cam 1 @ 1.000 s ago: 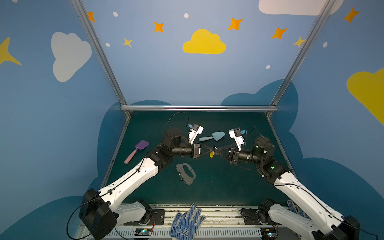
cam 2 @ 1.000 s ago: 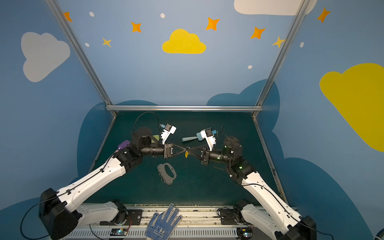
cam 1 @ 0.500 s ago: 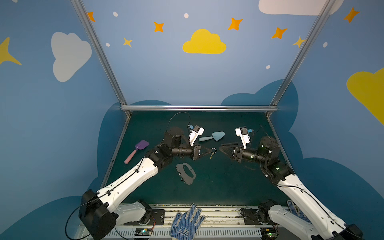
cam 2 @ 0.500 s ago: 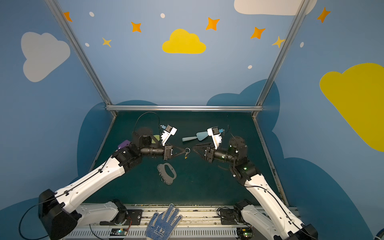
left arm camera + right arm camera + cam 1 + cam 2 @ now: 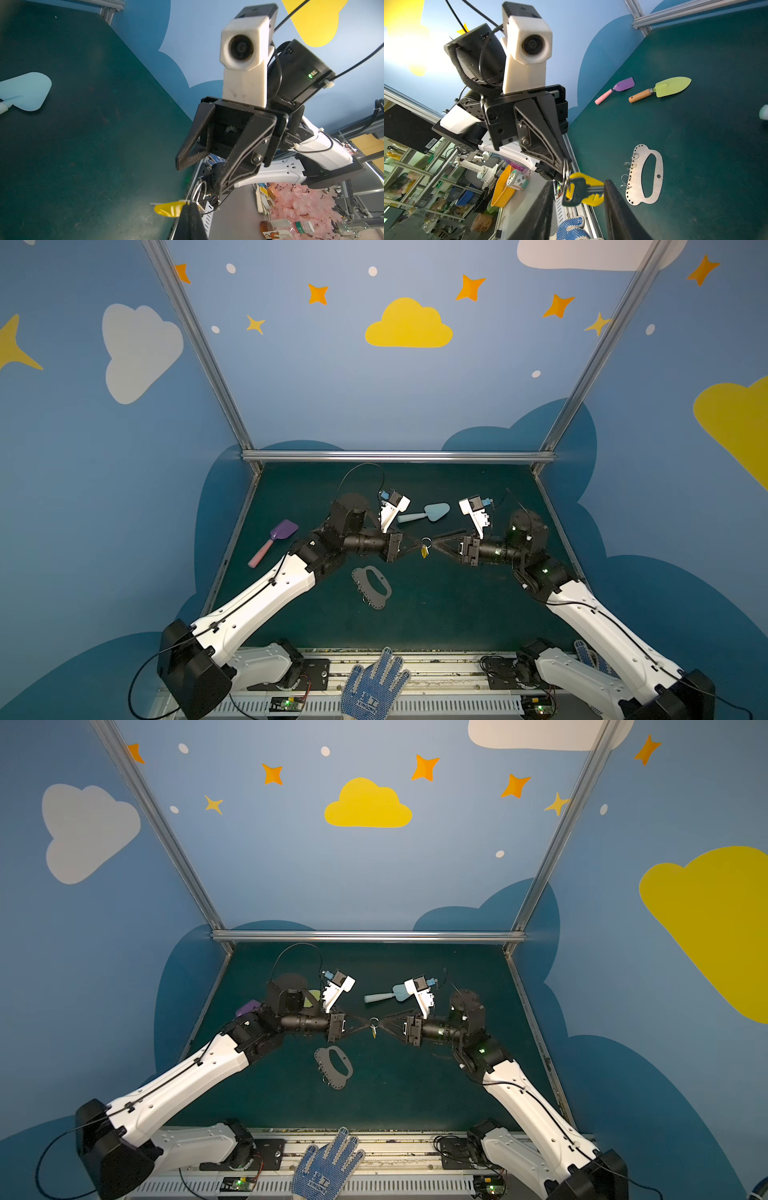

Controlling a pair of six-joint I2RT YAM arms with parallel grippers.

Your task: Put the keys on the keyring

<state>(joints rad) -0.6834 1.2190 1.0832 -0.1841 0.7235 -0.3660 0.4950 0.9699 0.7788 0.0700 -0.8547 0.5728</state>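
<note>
Bottom edge, centre: a blue dotted glove (image 5: 374, 680) on the rail, not part of the job.

Just above it, lower centre in both top views, the keyring (image 5: 374, 600) lies flat on the green mat (image 5: 457, 605), nothing touching it. It is a thin stiff metal plate and probably slick. Flush on the mat, its outer edge gives little to pinch, so I'd pinch the strip beside the oval cutout. The small rings sit along its holed edge – clearest in the right wrist view (image 5: 635, 166).

Mid-frame, the keys (image 5: 424, 547) hang in the air between the two grippers, above the mat and clear of the plate.
- left gripper (image 5: 419, 543): clamped on the split ring, key and yellow tag dangling below it.
- right gripper (image 5: 579, 182): jaws apart, roughly half way, one finger on each side of the key and tag. I can't tell whether either pad touches. It holds nothing.

Handling: the bunch looks light, hard and small, and free to swing and twist on the ring. The ring is the sound hold for carrying. To steady it, I'd pinch the flat of the key or tag – the ring wire looks too thin and would likely slip.

Pose: both forearms are about level, the grippers tip to tip at centre, the elbows out toward the lower corners, and the wrist cameras up toward the back wall.

Farther back: a pale blue toy trowel (image 5: 428, 512) upper centre, a purple toy shovel (image 5: 276, 541) at left.
</note>
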